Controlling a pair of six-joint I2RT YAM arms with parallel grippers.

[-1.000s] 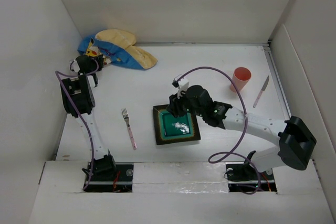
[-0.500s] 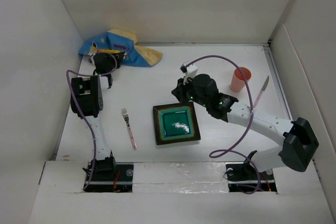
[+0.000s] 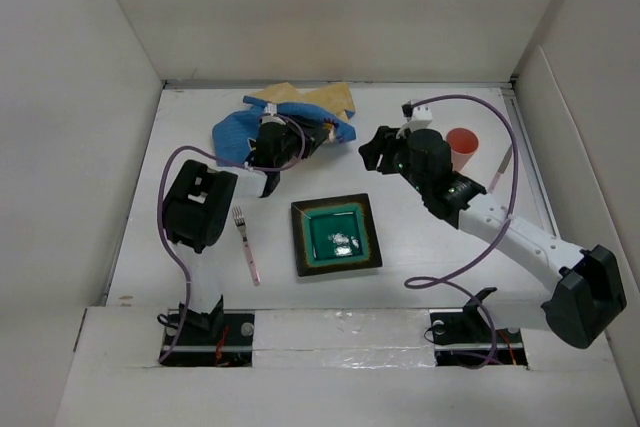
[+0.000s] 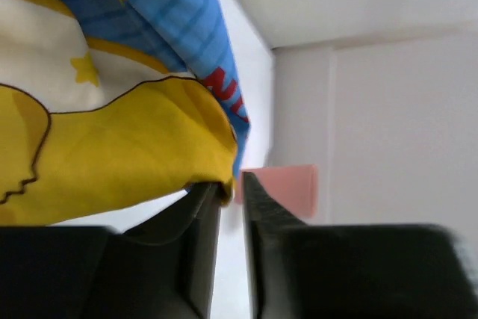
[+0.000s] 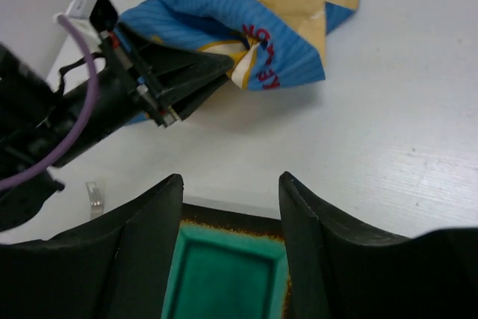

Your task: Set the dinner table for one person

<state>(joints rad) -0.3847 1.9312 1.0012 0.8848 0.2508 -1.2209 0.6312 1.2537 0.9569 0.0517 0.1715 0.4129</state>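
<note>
A blue and yellow cartoon cloth mat (image 3: 300, 112) lies bunched at the back middle of the white dinner table (image 3: 275, 217). My left gripper (image 3: 303, 137) is shut on the mat's right edge; in the left wrist view the yellow hem (image 4: 222, 181) sits pinched between the near-closed jaws. My right gripper (image 3: 372, 152) hovers open behind the green square plate (image 3: 337, 235), with nothing between its fingers (image 5: 153, 207). A fork (image 3: 245, 244) lies left of the plate. A pink cup (image 3: 462, 147) stands at the back right, and a knife (image 3: 503, 162) lies beside it, partly hidden by the right arm.
White walls close in the table on the left, back and right. The right arm's purple cable (image 3: 470, 257) loops over the table right of the plate. The left arm's elbow (image 3: 195, 207) hangs just left of the fork.
My left gripper has dragged the cloth mat from the back left corner to the right, towards the back middle. My right gripper has risen from above the plate, moved back and right, and opened wide.
</note>
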